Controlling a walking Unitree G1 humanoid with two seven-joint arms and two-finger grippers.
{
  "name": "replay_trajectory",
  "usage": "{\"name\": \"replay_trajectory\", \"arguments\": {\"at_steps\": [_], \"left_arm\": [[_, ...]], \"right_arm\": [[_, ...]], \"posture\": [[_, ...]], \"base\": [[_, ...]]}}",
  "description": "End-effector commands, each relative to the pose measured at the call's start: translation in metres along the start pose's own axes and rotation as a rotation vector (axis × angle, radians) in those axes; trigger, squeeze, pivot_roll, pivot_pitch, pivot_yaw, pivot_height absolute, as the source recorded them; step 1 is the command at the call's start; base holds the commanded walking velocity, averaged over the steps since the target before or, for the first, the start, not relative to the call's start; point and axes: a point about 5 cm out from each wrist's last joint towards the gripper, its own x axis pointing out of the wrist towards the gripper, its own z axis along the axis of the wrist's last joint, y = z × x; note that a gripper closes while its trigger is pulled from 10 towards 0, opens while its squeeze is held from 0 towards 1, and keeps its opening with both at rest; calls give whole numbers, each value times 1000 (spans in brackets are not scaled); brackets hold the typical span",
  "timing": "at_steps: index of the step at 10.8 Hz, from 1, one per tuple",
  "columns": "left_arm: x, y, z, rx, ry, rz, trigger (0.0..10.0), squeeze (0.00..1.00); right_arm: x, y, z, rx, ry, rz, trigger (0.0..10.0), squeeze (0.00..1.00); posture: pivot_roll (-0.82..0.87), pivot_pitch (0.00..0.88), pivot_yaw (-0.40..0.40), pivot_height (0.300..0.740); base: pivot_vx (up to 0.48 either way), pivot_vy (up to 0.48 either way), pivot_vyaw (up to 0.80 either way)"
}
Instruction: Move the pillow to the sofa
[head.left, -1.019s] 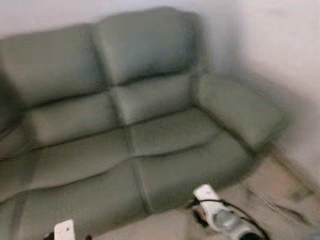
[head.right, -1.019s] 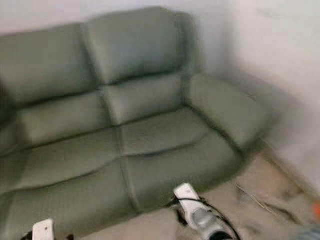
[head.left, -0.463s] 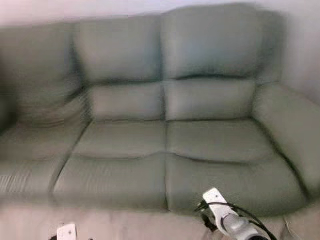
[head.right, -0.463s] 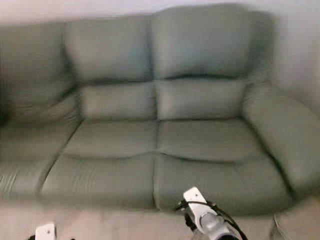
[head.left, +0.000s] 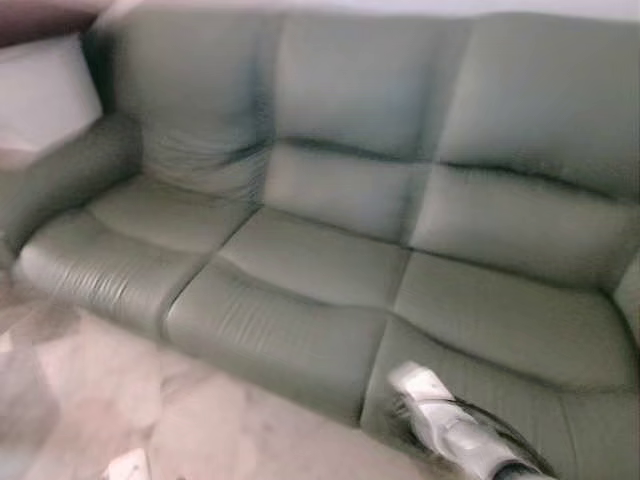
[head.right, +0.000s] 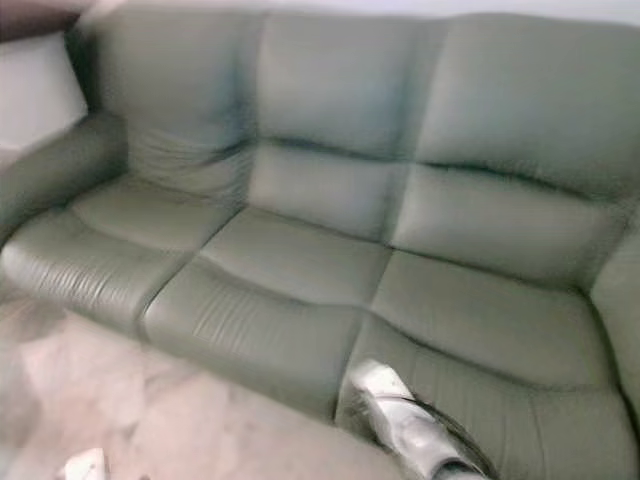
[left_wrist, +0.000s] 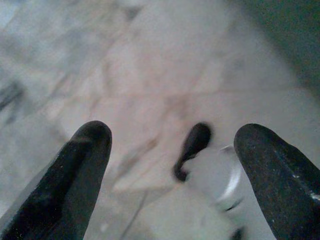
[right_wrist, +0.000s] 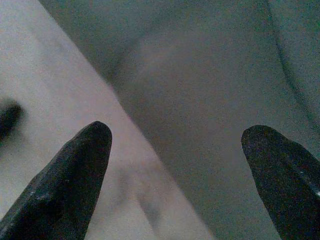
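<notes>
Robot facing a green sofa with both grippers hanging empty.

The sofa (head.left: 330, 240) is stretching across the head views, three seats wide, its cushions bare; the pillow's place cannot be told from these blurred pictures. The pale marbled floor (head.left: 150, 400) is lying in front of the sofa. The right arm (head.left: 450, 435) is hanging before the sofa's front edge, and the right gripper (right_wrist: 175, 165) is spreading its fingers, released, over that edge. The left gripper (left_wrist: 170, 165) is hanging over the floor, fingers apart and grasping nothing.
</notes>
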Motion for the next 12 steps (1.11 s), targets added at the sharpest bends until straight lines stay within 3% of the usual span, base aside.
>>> {"name": "replay_trajectory", "arguments": {"at_steps": [1,3,4,5,6,8,10,11,12], "left_arm": [[2,-6,12,-4,-41,-8,10000,0],[2,-6,17,22,-60,-16,10000,0],[3,-9,25,83,-91,-43,10000,0],[3,-10,32,110,-117,-65,10000,0],[4,-13,54,133,-178,-104,10000,0],[0,-34,108,316,-315,-278,10000,0],[-7,-60,123,404,-349,-479,10000,0],[-11,-73,123,397,-371,-560,10000,0],[-14,-77,128,354,-419,-575,10000,0]], "right_arm": [[-1,-5,-6,-4,18,-8,10000,0],[-1,-6,-3,126,-1,-40,10000,0],[-1,-10,1,242,-27,-80,10000,0],[-1,-13,2,293,-41,-100,10000,0],[-5,-29,-3,427,-76,-160,10000,0],[-14,-69,13,567,-243,-266,10000,0],[-25,-92,6,568,-321,-356,10000,0],[-34,-104,-6,572,-355,-432,10000,0],[-40,-109,-10,591,-391,-457,10000,0]], "posture": [[-62,0,-1,740],[-80,0,15,740],[-95,0,36,740],[-104,0,50,740],[-123,0,81,740],[-176,0,115,740],[-211,0,141,740],[-240,0,152,740],[-253,0,155,740]], "base": [[0,0,800],[0,0,0],[0,0,0],[0,0,0],[0,0,0],[0,0,0],[0,0,0],[0,0,0],[0,0,0]]}}
